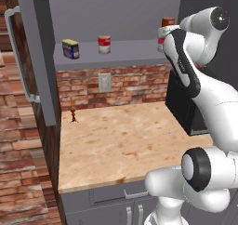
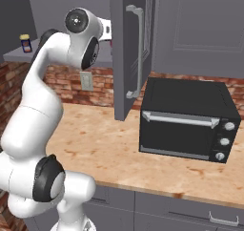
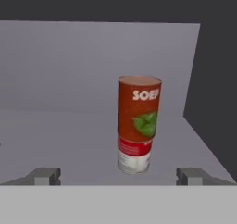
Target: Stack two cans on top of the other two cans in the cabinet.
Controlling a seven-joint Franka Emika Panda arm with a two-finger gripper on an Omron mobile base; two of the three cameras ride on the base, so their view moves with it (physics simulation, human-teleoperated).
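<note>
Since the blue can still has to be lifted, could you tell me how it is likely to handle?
The blue can looks squat and broad, so it will probably stand steady and resist tipping. Its rigid-looking body should take a firm pinch. Its smooth label may be a little slippery, and on its side it would probably lie flat on the shelf.

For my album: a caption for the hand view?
Tall orange-red can stacked on a red-and-white can, open hand facing it.
</note>
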